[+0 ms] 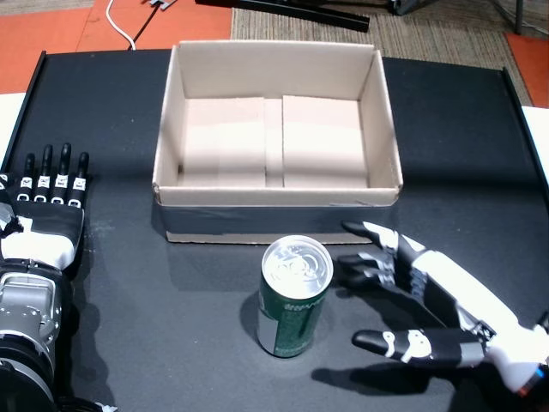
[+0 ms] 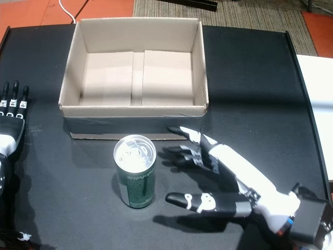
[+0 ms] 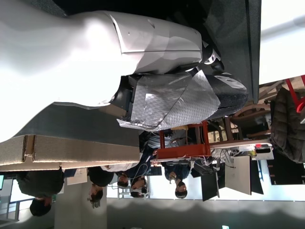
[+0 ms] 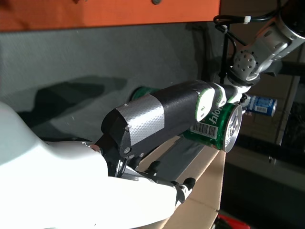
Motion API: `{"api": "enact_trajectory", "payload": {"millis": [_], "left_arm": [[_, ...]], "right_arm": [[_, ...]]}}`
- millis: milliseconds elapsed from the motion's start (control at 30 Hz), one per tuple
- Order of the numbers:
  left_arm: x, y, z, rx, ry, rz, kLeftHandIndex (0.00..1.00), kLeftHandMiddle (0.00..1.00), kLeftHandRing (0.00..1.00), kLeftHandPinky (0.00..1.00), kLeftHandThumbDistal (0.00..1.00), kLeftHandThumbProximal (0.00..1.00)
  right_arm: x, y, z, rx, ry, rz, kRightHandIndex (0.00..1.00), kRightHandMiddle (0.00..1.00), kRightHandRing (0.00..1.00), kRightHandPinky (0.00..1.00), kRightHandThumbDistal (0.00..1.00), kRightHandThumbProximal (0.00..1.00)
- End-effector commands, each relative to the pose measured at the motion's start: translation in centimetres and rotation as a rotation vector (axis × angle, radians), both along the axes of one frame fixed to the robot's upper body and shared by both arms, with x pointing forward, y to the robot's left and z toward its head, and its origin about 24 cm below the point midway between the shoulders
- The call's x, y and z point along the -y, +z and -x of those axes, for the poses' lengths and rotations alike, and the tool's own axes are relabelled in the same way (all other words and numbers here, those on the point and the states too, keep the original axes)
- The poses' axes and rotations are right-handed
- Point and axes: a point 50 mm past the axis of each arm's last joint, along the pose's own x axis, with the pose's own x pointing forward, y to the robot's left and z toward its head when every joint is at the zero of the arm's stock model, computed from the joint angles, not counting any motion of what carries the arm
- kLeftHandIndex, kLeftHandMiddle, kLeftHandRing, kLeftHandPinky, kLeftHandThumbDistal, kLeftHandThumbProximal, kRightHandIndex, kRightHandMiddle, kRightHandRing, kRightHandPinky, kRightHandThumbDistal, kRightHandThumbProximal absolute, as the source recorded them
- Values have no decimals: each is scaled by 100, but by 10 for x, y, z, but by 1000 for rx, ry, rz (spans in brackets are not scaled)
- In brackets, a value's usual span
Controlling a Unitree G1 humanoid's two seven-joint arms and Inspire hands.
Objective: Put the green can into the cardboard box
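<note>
The green can [image 1: 293, 296] [image 2: 136, 172] stands upright on the black table, just in front of the cardboard box [image 1: 276, 199] [image 2: 67, 83], whose inside is bare. My right hand [image 1: 429, 305] [image 2: 229, 179] hovers open to the right of the can, fingers spread toward it and the thumb low, a small gap from it. In the right wrist view the can [image 4: 217, 126] shows past the taped thumb [image 4: 162, 117]. My left hand [image 1: 47, 210] [image 2: 11, 117] lies flat and open at the table's left edge, far from the can.
The black table [image 1: 463, 129] runs to raised edges left and right. Orange floor and a white cable [image 1: 120, 26] lie beyond the far edge. People and desks [image 3: 167, 162] appear in the left wrist view's background.
</note>
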Motion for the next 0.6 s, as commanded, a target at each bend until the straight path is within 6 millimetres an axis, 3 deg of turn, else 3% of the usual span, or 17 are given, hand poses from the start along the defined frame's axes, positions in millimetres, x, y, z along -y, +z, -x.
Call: {"api": "enact_trajectory", "payload": {"millis": [0, 300, 567], "left_arm": [[1, -5, 3, -18, -1, 1, 76, 77, 88, 97, 0, 100], [0, -6, 4, -15, 0, 4, 73, 74, 85, 95, 0, 100], [1, -6, 4, -11, 0, 7, 77, 77, 88, 97, 0, 100]], "right_arm": [[-7, 2, -4, 9, 26, 20, 86, 93, 99, 100, 100, 55], [-30, 12, -20, 65, 87, 113, 90, 100, 100, 100, 100, 62], [-38, 12, -24, 56, 109, 132, 87, 97, 100, 100, 100, 59]]}}
